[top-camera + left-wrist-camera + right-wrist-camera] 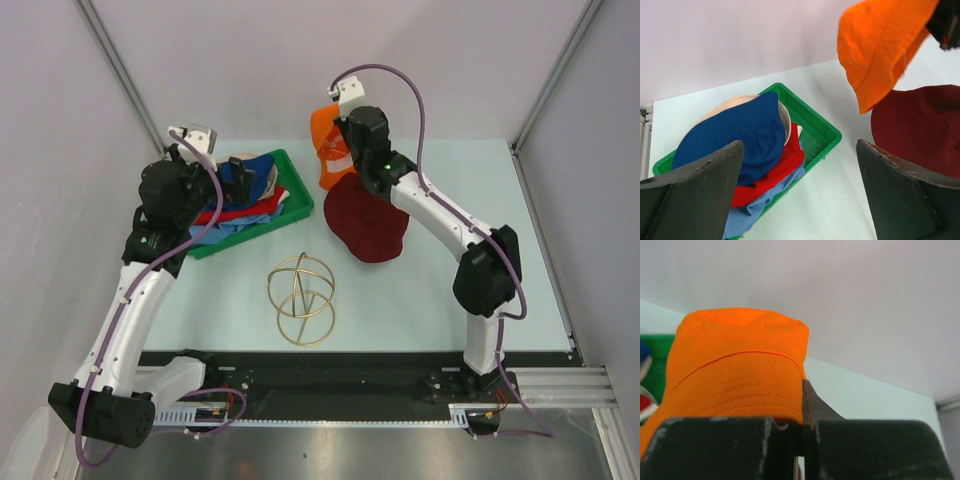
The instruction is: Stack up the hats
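Note:
My right gripper (338,138) is shut on the brim of an orange hat (327,150), which hangs in the air above the far edge of a maroon hat (368,222) lying flat on the table. In the right wrist view the orange hat (740,365) fills much of the left half of the frame, with the gripper (802,390) pinching its edge. A green tray (297,187) holds navy (735,135), red (777,167), light blue (752,210) and beige (727,105) hats in a heap. My left gripper (799,150) is open and empty, above the tray.
A gold wire globe frame (302,298) stands on the table in front of the tray and the maroon hat. White walls close in the back and both sides. The orange hat (880,45) and maroon hat (920,130) also show in the left wrist view.

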You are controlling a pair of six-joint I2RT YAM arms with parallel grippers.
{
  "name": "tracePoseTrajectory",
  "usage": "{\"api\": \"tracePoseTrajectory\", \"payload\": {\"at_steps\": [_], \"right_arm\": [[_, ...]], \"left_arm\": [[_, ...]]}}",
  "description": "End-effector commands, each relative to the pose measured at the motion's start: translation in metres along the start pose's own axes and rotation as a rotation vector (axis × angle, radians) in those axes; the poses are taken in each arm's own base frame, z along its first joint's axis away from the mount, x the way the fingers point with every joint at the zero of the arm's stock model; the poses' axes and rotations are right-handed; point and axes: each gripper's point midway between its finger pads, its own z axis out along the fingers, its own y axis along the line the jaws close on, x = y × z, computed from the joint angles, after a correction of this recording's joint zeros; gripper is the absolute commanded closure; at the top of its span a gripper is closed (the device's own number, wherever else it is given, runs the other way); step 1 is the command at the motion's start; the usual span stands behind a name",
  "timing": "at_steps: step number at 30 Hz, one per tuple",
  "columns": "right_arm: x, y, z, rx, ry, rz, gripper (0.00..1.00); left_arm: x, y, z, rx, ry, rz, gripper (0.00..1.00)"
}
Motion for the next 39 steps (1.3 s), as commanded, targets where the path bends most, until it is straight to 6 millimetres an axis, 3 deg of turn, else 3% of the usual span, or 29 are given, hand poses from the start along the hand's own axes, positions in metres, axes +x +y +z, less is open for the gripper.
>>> {"api": "tracePoseTrajectory", "payload": {"at_steps": [1,4,5,7,12,19,20,22,23,25,30,39], "right_arm": [[-0.052,-0.058,-0.040,0.152,-0.133,-0.016,1.00],[-0.041,-0.069,-0.060,0.198,-0.114,-0.053,1.00],[-0.047,-0.077,-0.069,0.213,-0.131,-0.043,1.00],[-0.033,-0.079,-0.077,0.222,-0.103,-0.061,1.00],[-0.028,-0.083,-0.107,0.240,-0.087,-0.089,1.00],[0.023,-0.075,-0.136,0.261,0.018,-0.108,1.00],[0.038,-0.072,-0.139,0.254,0.043,-0.116,1.00],[0.044,-0.068,-0.148,0.248,0.040,-0.090,1.00],[0.058,-0.067,-0.153,0.261,0.060,-0.101,1.00],[0.055,-0.066,-0.161,0.273,0.032,-0.073,1.00],[0.085,-0.060,-0.175,0.292,0.060,-0.080,1.00],[0.122,-0.054,-0.189,0.346,0.114,-0.077,1.00]], "left_arm": [[-0.010,0.002,-0.001,-0.010,-0.041,-0.019,0.00],[-0.010,0.002,-0.001,-0.010,-0.043,-0.018,0.00],[-0.010,0.002,-0.002,-0.009,-0.044,-0.019,0.00],[-0.009,0.001,0.000,-0.006,-0.041,-0.021,0.00],[-0.007,0.000,0.000,0.001,-0.037,-0.021,0.00],[-0.007,-0.012,0.004,0.065,-0.032,-0.053,0.00],[-0.008,-0.017,0.005,0.092,-0.035,-0.074,0.00],[-0.007,-0.032,0.007,0.172,-0.032,-0.104,0.00],[-0.004,-0.037,0.012,0.198,-0.022,-0.133,0.00],[-0.001,-0.050,0.016,0.249,0.000,-0.151,0.00],[0.013,-0.084,0.026,0.334,0.064,-0.194,0.00],[0.021,-0.152,0.019,0.520,0.136,-0.378,0.00]]}}
